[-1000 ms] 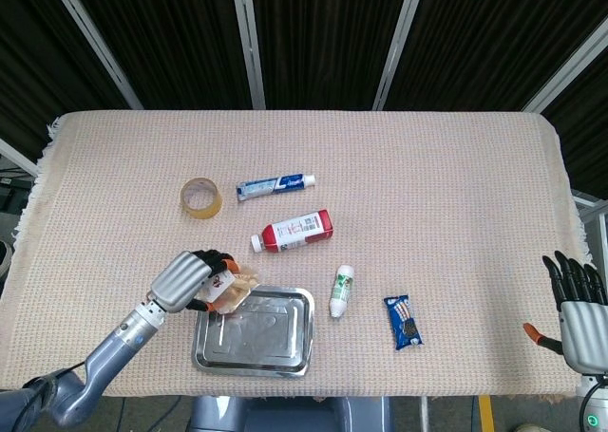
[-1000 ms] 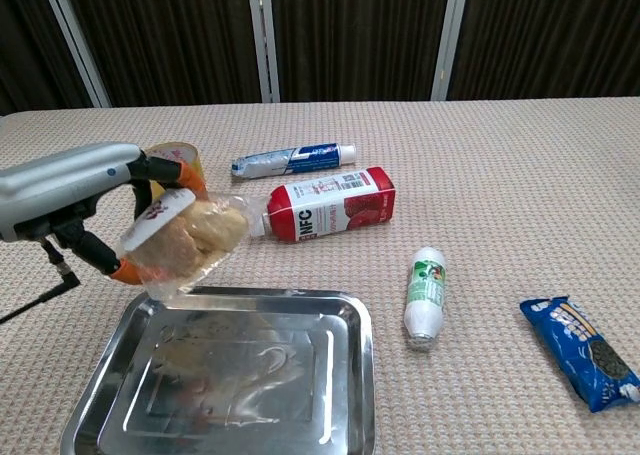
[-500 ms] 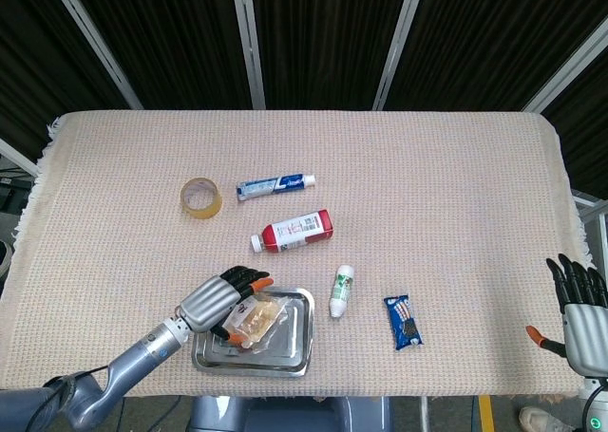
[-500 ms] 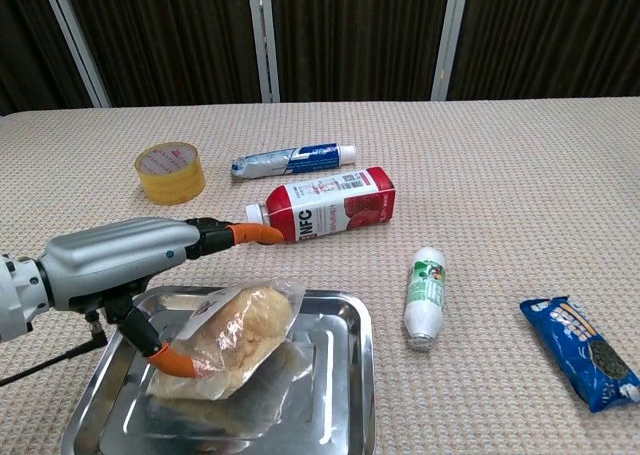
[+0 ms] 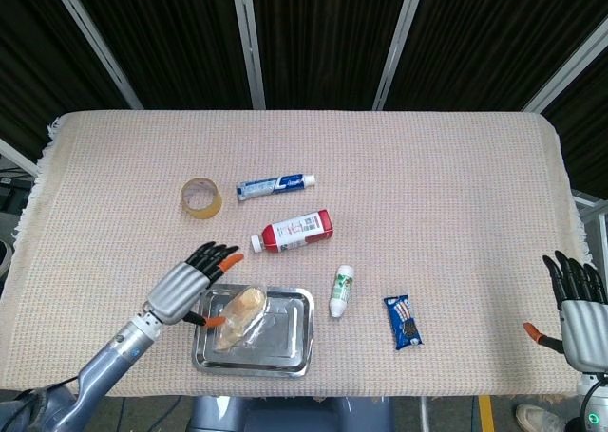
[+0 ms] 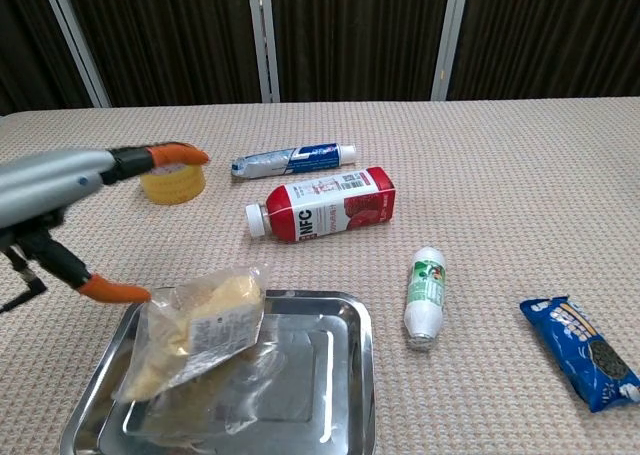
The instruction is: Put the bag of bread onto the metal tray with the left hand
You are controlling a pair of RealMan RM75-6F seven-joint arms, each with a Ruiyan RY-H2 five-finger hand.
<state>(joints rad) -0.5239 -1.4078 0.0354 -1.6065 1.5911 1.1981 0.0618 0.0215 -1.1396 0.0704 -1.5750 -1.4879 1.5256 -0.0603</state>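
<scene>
Left robot hand [image 5: 186, 288]: hovering with fingers spread, holding nothing, beside the tray's left edge.
Bag of bread [image 6: 192, 327]: lying in the metal tray [image 6: 320, 395].
Right robot hand [image 5: 575, 309]: resting released, far right.

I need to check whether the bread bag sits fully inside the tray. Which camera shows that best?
The chest view: the bag of bread is close and large, lying on the metal tray with its left edge at the rim. The head view shows the bag small, from above, beside the open left hand.
</scene>
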